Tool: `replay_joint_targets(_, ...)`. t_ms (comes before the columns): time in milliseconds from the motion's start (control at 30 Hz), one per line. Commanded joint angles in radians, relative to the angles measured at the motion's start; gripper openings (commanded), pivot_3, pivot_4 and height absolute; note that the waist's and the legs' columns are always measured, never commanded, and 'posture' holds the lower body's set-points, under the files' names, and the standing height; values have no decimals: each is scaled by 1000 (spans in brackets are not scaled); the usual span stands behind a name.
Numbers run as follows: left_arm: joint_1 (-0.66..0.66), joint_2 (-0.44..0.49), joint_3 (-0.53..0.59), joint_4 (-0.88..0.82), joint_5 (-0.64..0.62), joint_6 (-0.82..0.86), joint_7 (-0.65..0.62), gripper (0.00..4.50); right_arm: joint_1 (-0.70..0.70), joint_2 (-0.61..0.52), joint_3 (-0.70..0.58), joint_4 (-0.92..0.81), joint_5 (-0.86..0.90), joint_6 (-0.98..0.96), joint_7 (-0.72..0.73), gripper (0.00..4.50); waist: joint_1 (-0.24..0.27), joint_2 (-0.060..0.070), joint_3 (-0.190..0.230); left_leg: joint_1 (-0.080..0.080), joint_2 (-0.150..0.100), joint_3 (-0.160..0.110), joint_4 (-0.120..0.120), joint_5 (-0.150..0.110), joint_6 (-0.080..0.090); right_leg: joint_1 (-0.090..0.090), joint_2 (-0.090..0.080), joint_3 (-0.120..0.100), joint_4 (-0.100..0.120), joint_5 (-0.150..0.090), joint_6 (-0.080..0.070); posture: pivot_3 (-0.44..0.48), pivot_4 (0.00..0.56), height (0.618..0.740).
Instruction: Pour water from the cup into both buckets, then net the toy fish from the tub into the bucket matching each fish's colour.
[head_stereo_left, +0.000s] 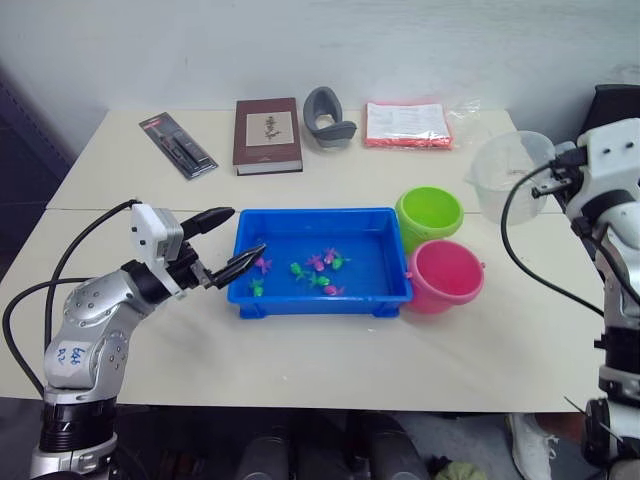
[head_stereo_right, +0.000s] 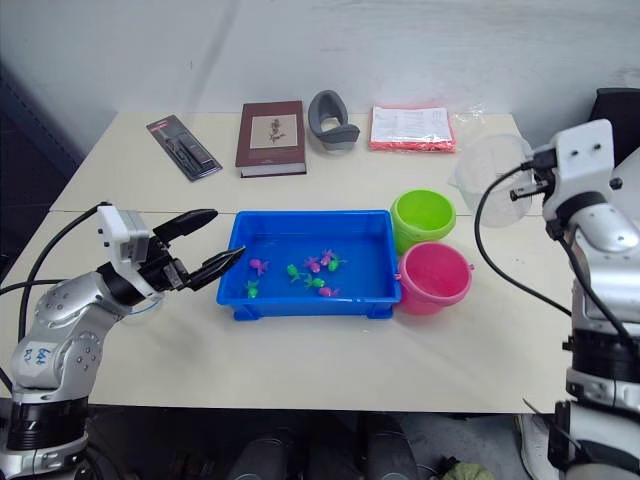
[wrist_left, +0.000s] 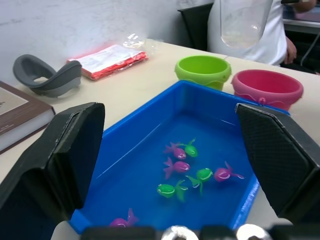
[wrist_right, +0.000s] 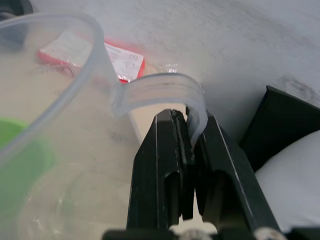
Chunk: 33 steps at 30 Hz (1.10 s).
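My right gripper (wrist_right: 190, 132) is shut on the handle of the clear cup (head_stereo_left: 508, 172), held in the air at the right, beyond the two buckets. The lime green bucket (head_stereo_left: 428, 216) and the pink bucket (head_stereo_left: 444, 274) stand side by side at the right end of the blue tub (head_stereo_left: 320, 298). Several green and pink toy fish (head_stereo_left: 318, 270) lie in the tub. My left gripper (head_stereo_left: 225, 245) hovers open at the tub's left rim with nothing between its fingers. The net is out of view.
At the back of the table lie a black packaged item (head_stereo_left: 177, 144), a brown book (head_stereo_left: 267, 134), a grey curved holder (head_stereo_left: 328, 118) and a red-edged plastic packet (head_stereo_left: 407, 124). A person in a white top (wrist_left: 270, 35) sits beyond the table's right side.
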<state>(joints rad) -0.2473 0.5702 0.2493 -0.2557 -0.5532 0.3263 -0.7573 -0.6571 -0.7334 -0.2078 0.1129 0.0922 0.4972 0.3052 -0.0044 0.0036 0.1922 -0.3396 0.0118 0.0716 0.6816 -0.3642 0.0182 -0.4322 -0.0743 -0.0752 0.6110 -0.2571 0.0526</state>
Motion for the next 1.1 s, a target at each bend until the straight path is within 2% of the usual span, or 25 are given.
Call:
replay_joint_targets(33,-30,9,-8,-7,-5,-8,-11,4500,-84,-12,97,90,-120,-54,-37,33,1,0,0,-2,0,0,0,0,0,-1,0,0,0,0,0,0,150,740)
replay_joint_targets(133,-33,11,-23,-12,3,-6,-16,4500,-116,-15,157,142,-193,-138,-62,33,0,0,0,-5,0,1,0,0,0,-5,0,0,2,0,0,0,150,740)
replay_joint_targets(233,-33,10,-30,-13,8,-11,-13,4500,-141,-12,189,180,-249,-211,-102,33,0,0,0,-16,-1,1,3,2,0,-16,0,0,6,1,1,0,150,740)
replay_joint_targets(500,-28,0,-46,-22,19,-17,-3,4500,-171,-67,303,254,-445,-453,-165,33,-1,0,0,-15,-1,2,3,3,-1,-16,0,0,6,1,1,0,150,740)
replay_joint_targets(567,-32,-2,-51,-20,22,-19,-1,4500,-175,-46,283,268,-434,-453,-178,33,-1,0,0,-15,-1,2,3,3,-1,-16,0,0,6,1,1,0,150,740)
replay_joint_targets(767,-43,-15,-67,-9,37,-36,1,4500,-177,-75,358,292,-614,-545,-283,33,-2,0,0,-14,-1,3,3,5,-2,-16,0,1,8,1,1,0,150,740)
replay_joint_targets(1100,-55,-24,-81,4,51,-53,-10,4500,-170,-77,388,330,-754,-640,-422,33,-7,0,0,-14,-1,3,3,5,-3,-16,0,1,8,1,1,0,150,740)
